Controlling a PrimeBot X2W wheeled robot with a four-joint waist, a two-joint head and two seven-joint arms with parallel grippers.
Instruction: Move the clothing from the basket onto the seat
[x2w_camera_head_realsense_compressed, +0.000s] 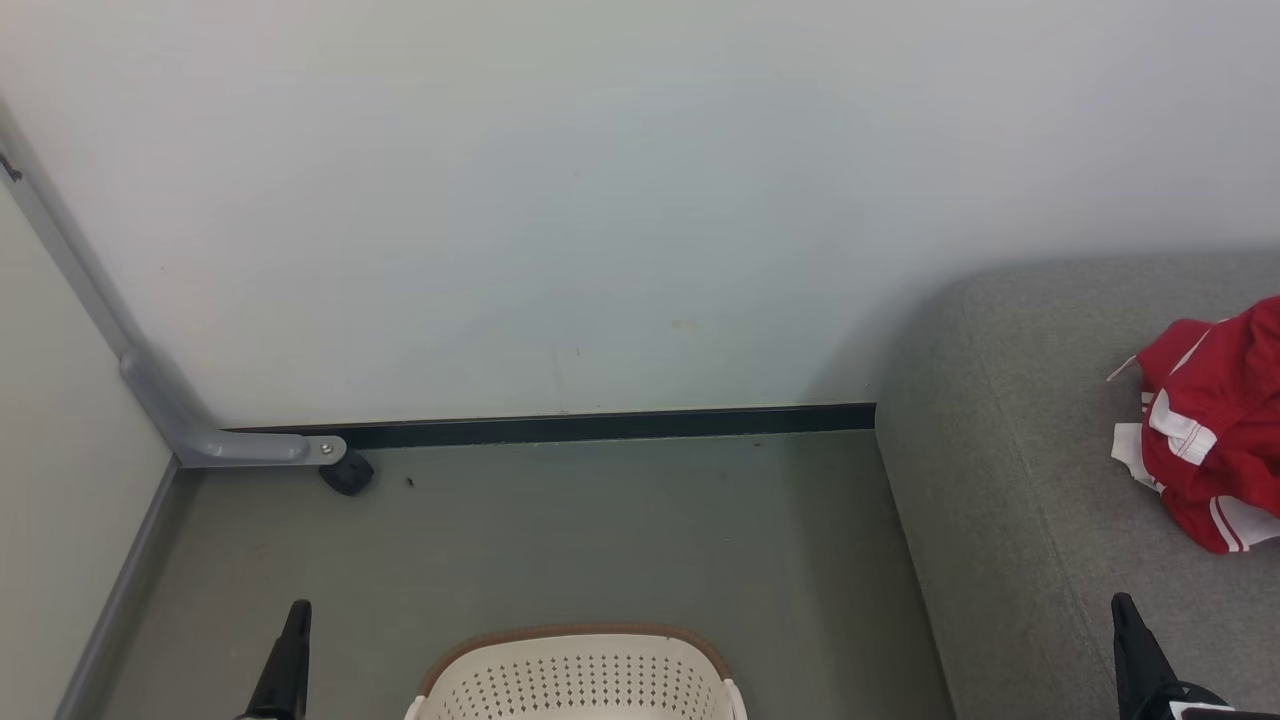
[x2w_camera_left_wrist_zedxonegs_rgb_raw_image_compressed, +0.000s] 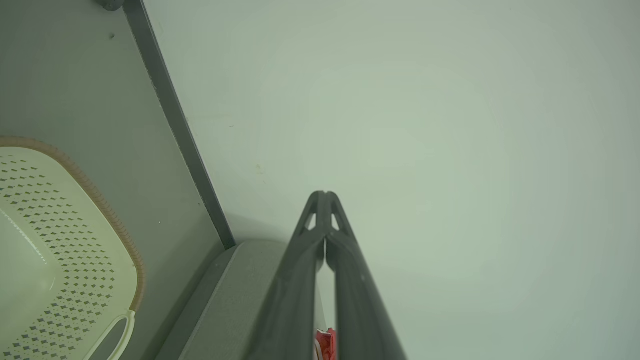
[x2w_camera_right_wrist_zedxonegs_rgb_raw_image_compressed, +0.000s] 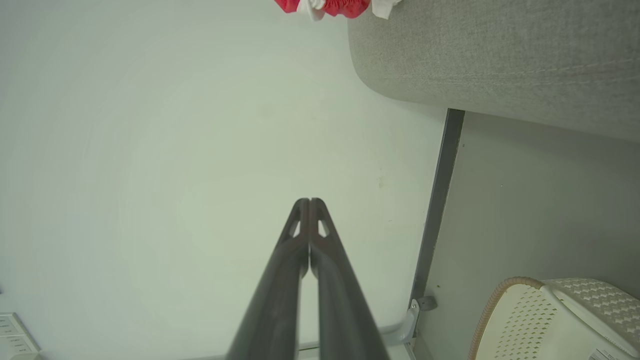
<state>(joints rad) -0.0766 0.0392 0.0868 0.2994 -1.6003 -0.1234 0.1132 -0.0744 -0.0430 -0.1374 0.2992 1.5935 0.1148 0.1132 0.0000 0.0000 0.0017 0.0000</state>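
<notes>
Perforated plastic basket (x2w_camera_head_realsense_compressed: 575, 680); woven grey cloth seat (x2w_camera_head_realsense_compressed: 1010, 480); soft clothing (x2w_camera_head_realsense_compressed: 1215, 425).

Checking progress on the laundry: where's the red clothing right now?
In the head view the clothing lies bunched on the seat at the far right edge, well apart from the basket at the bottom centre.

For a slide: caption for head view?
Red clothing lies on the grey seat; basket sits between shut left claw and right claw.

Legible text: none.
Basket (x2w_camera_right_wrist_zedxonegs_rgb_raw_image_compressed: 520, 320) sticker (x2w_camera_right_wrist_zedxonegs_rgb_raw_image_compressed: 607, 354): print too small to read.
Wall panel (x2w_camera_right_wrist_zedxonegs_rgb_raw_image_compressed: 12, 332): markings blurred.
</notes>
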